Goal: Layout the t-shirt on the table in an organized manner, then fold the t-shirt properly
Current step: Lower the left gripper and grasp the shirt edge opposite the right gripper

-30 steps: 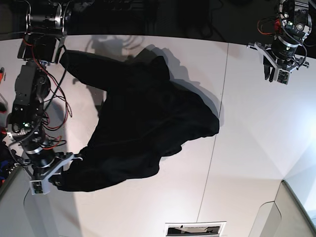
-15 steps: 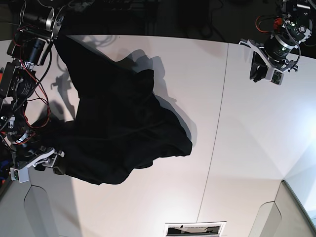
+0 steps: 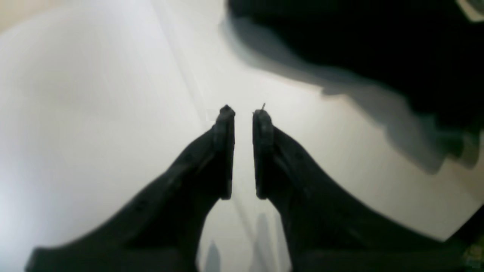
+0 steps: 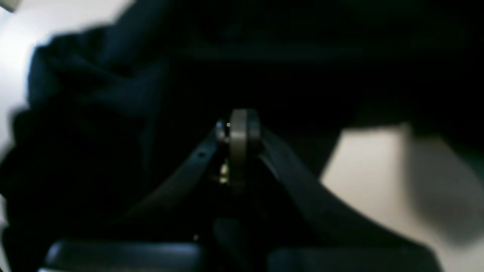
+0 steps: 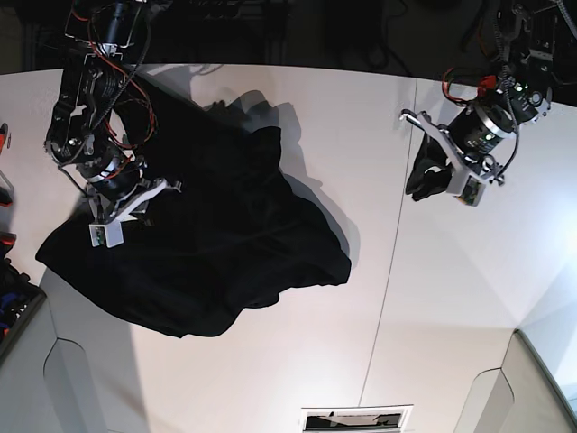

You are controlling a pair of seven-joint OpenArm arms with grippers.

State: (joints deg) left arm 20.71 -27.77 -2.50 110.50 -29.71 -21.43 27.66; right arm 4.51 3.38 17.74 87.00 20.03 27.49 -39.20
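**One crumpled t-shirt, two arms over the white table**

A single black t-shirt (image 5: 207, 244) lay rumpled on the table (image 5: 469, 298), bunched toward the side nearest the right arm and reaching up toward the table's far edge. Its folds overlapped in several ridges; no print or tag showed in any view. One thin dark seam line (image 5: 397, 225) crossed the tabletop, and the shirt lay wholly on one side of it, its nearest lobe close to the seam but not touching it.

Two grippers were in view. The right gripper (image 5: 126, 203) sat over the shirt's left part; in its wrist view its fingers (image 4: 242, 132) met tip to tip, with dark cloth all around, and whether any cloth was pinched between them could not be told. The left gripper (image 5: 431, 179) hung above bare table on the other side of the seam, well apart from the shirt. Its two fingers (image 3: 225, 151) stood slightly apart with a narrow gap between them and nothing in it.
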